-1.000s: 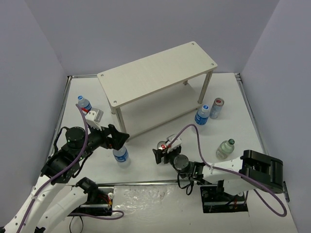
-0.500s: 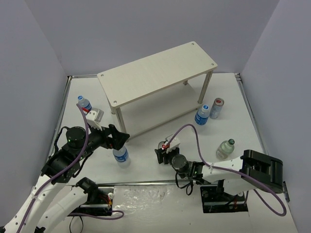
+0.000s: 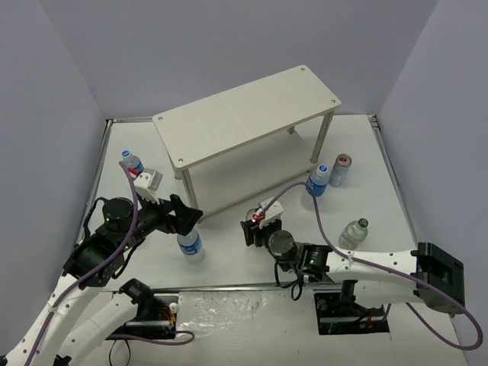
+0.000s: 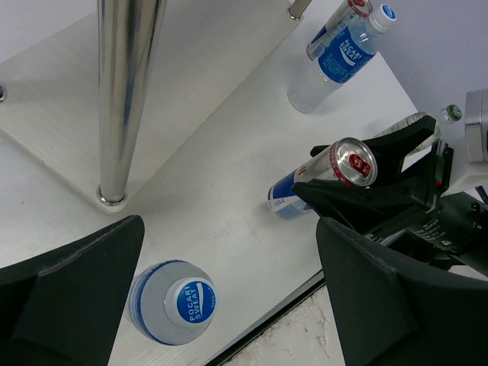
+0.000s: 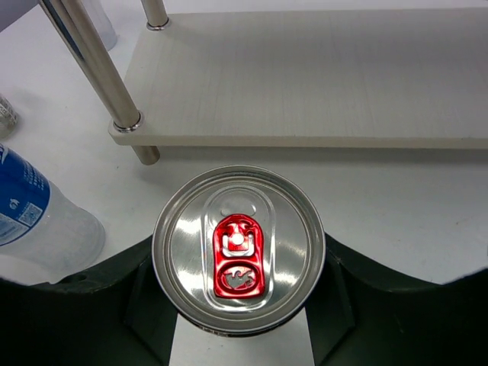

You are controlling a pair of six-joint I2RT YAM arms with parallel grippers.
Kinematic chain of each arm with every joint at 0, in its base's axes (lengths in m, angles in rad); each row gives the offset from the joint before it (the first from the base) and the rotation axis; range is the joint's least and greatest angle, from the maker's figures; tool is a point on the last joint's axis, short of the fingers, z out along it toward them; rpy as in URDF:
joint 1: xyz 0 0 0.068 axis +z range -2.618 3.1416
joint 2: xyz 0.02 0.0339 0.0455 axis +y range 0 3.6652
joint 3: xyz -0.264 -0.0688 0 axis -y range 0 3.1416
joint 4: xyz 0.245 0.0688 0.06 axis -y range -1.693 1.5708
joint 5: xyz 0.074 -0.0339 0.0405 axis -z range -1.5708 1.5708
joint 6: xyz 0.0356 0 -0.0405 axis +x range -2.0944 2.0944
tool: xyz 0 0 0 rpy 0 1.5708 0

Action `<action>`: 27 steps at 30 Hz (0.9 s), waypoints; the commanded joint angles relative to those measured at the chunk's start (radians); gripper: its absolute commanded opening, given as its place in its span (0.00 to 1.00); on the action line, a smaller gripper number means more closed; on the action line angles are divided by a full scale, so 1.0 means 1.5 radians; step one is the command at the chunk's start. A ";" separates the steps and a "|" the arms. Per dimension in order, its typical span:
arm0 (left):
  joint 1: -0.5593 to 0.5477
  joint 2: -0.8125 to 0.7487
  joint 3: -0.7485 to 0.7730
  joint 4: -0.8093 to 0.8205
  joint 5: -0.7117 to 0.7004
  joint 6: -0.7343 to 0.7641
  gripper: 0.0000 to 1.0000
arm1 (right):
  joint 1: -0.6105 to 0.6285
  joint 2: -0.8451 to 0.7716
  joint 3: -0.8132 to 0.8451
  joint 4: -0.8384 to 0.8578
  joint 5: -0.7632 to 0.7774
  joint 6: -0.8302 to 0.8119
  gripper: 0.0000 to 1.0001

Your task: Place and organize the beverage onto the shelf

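Both fingers of the R claw [image 3: 255,229] are pressing on a slim silver can [image 5: 238,259] w/ a red pull tab, clamping its sides just below the rim, and the R wrist cam is looking straight down on the lid. Can't tell whether the can's btm is touching the bench [image 3: 229,255]. The can is being held in front of the shelf [image 3: 248,114], near its front-left leg [image 5: 91,65] and the corner of the lower board, not on either board. L claw [image 4: 229,236] is hanging w/ fingers spread wide, gripping nothing. A blue-labelled bottle [image 4: 175,303] w/ a blue-printed cap is standing upright on the bench below it, close to the L finger in the wrist view. Further out, a second blue-labelled bottle [image 3: 317,181] is standing by the shelf's front-right leg, w/ a second red-topped can [image 3: 341,169] just beside it on the R. A small clear bottle [image 3: 354,232] w/ a green cap is standing nearer the arms on the R side, apart from that pair. A third blue-labelled bottle [image 3: 132,162] is standing at the far L of the bench, left of the shelf. The other six drinks are sitting around the shelf at bench level.
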 commanded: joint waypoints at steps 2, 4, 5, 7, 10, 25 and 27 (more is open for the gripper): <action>-0.002 -0.009 0.066 -0.015 -0.006 0.014 0.94 | -0.070 0.033 0.110 0.019 -0.045 -0.040 0.17; -0.002 -0.014 0.072 -0.024 -0.008 0.018 0.94 | -0.101 0.082 0.138 0.035 -0.096 -0.040 0.18; -0.002 -0.018 0.073 -0.029 -0.010 0.020 0.94 | -0.107 0.097 0.163 0.044 -0.097 -0.047 0.18; -0.002 -0.022 0.080 -0.042 -0.015 0.026 0.94 | -0.110 0.138 0.189 0.072 -0.099 -0.081 0.18; -0.002 -0.035 0.087 -0.059 -0.023 0.038 0.94 | -0.116 0.200 0.251 0.077 -0.118 -0.104 0.18; -0.002 -0.117 0.082 -0.088 -0.047 0.014 0.94 | -0.165 0.378 0.378 0.160 -0.153 -0.099 0.17; -0.001 -0.125 0.085 -0.091 -0.044 0.012 0.94 | -0.166 0.384 0.381 0.165 -0.155 -0.099 0.17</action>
